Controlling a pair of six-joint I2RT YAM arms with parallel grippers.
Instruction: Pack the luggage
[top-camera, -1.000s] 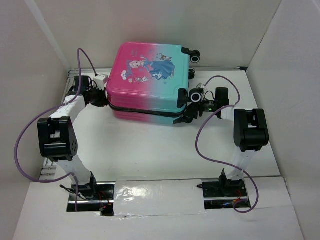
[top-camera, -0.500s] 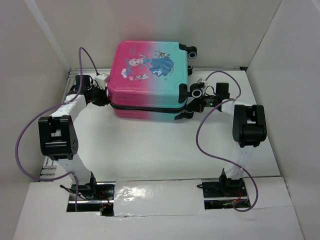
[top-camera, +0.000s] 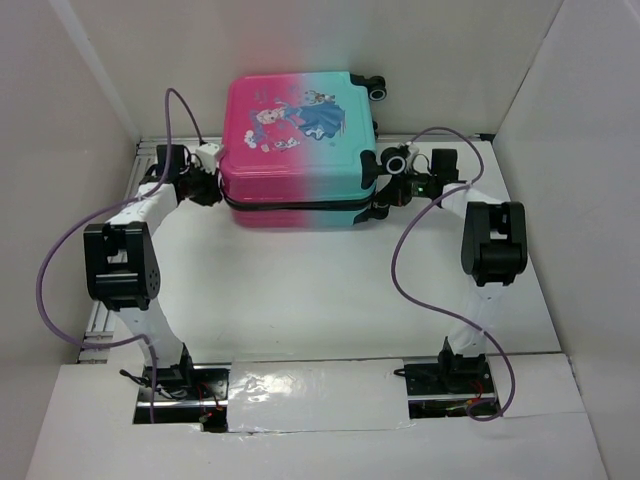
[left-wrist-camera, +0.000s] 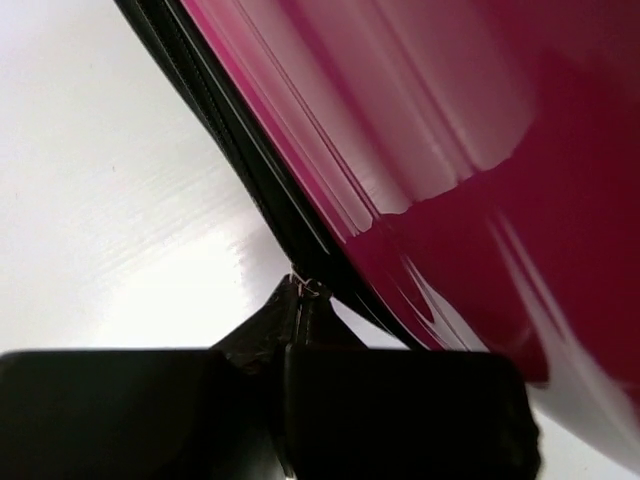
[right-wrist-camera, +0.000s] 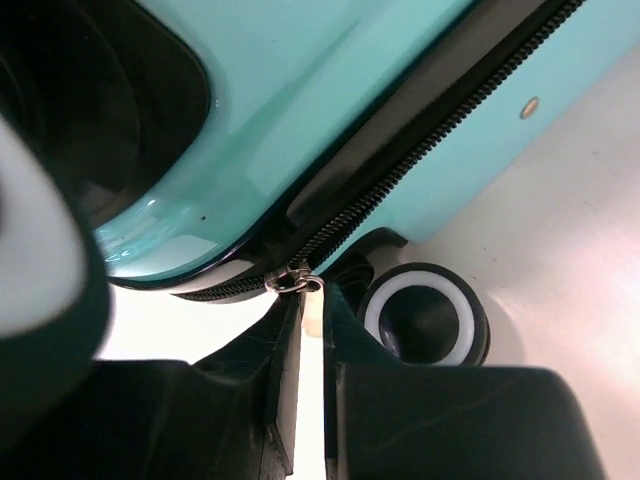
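The luggage (top-camera: 300, 140) lies flat and closed at the back of the table, pink on the left and teal on the right, with a cartoon print on top. My left gripper (top-camera: 208, 190) is at its left side; in the left wrist view it (left-wrist-camera: 303, 300) is shut on the zipper pull (left-wrist-camera: 306, 286) of the black zipper beside the pink shell (left-wrist-camera: 480, 180). My right gripper (top-camera: 378, 206) is at the right side; its jaws (right-wrist-camera: 313, 300) are shut on a pale zipper pull (right-wrist-camera: 313, 318) under the metal slider (right-wrist-camera: 294, 281) on the teal shell (right-wrist-camera: 300, 100).
Black wheels with white rims stick out at the case's right end (top-camera: 380, 90) and beside my right gripper (right-wrist-camera: 425, 315). White walls (top-camera: 90, 90) enclose the table on the left, back and right. Purple cables (top-camera: 410, 290) loop off both arms.
The right gripper has closed on its zipper pull. The luggage has shifted toward the back wall and turned squarer, and both arms have reached farther back with it.
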